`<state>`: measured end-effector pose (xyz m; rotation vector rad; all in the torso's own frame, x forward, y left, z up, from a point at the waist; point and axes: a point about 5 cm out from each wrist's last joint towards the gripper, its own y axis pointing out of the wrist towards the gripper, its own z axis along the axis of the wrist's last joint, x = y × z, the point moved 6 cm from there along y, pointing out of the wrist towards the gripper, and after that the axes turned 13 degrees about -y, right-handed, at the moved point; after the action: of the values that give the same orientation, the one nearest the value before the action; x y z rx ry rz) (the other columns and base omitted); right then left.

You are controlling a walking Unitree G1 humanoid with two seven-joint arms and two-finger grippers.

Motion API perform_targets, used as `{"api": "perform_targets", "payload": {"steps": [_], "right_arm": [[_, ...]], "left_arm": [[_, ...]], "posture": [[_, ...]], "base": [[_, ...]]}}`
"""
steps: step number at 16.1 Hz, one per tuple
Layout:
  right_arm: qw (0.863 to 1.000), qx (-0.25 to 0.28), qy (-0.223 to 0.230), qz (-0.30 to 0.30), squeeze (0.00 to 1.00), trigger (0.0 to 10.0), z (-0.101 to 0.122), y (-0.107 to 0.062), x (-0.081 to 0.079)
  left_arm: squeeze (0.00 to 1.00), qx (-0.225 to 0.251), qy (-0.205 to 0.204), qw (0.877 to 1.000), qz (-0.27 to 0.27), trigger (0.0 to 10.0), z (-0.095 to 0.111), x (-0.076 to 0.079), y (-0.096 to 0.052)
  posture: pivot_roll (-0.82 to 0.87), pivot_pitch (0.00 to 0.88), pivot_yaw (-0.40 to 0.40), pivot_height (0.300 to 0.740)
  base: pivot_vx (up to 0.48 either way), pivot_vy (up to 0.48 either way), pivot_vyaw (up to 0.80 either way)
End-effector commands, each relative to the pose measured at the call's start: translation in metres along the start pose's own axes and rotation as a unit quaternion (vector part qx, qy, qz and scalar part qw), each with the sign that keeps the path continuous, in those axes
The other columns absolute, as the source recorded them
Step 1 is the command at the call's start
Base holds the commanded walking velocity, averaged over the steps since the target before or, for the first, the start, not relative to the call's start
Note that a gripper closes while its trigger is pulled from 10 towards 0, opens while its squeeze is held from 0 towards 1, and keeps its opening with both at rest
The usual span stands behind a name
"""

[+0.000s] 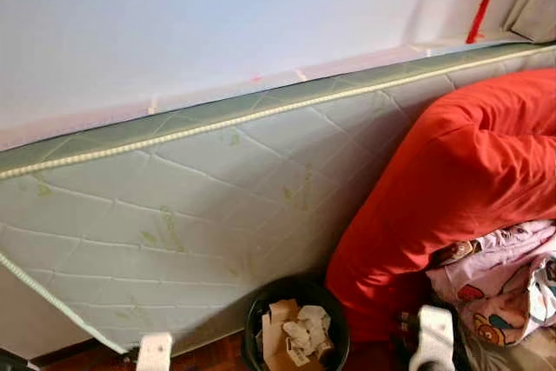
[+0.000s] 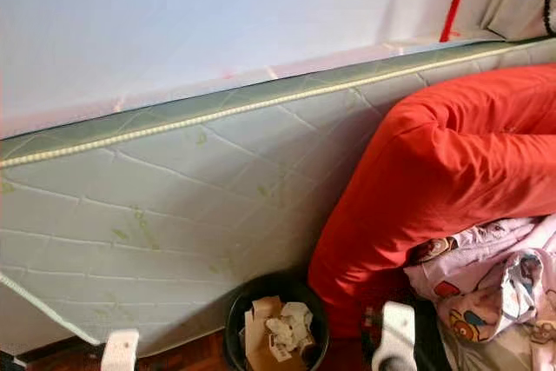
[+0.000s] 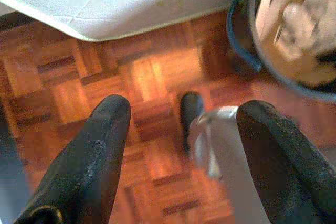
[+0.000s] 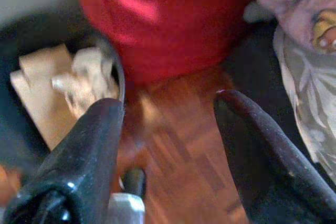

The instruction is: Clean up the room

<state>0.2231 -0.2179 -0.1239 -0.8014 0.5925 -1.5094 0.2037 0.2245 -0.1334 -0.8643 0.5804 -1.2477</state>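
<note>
Left eye view, black bin (image 1: 295, 323) of paper scraps beside red duvet (image 1: 452, 180), apparently both claws (image 3: 181, 129) (image 4: 168, 129) released, empty.

A mattress (image 1: 200, 215) leans on its side against the wall (image 1: 217, 15) behind it. At six o'clock, a waste bin (image 1: 295, 329) holding crumpled paper (image 1: 295, 336) stands before the mattress. A duvet (image 1: 452, 180) slumps at three o'clock, with printed bedding (image 1: 499, 280) below it.

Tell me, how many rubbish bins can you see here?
1. A round black rubbish bin, stuffed with cardboard and crumpled paper, stands on the floor against the upended mattress, beside the red duvet.
</note>
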Motion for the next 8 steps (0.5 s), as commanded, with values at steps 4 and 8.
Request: {"api": "perform_targets", "payload": {"steps": [4, 8], "right_arm": [[1.0, -0.002, -0.016, 0.011, 0.0, 10.0, -0.01, -0.003, -0.001], [0.998, -0.048, 0.024, -0.017, 0.0, 10.0, -0.043, -0.011, 0.013]], "left_arm": [[0.0, -0.02, 0.069, 0.997, -0.007, 10.0, -0.014, -0.005, -0.003], [0.0, -0.011, 0.047, 0.999, -0.009, 10.0, -0.017, 0.002, -0.003]], "posture": [[0.04, 0.0, 0.044, 0.74], [0.07, 0.0, 0.003, 0.74]], "base": [[0.0, 0.0, 0.0], [0.0, 0.0, 0.0]]}}
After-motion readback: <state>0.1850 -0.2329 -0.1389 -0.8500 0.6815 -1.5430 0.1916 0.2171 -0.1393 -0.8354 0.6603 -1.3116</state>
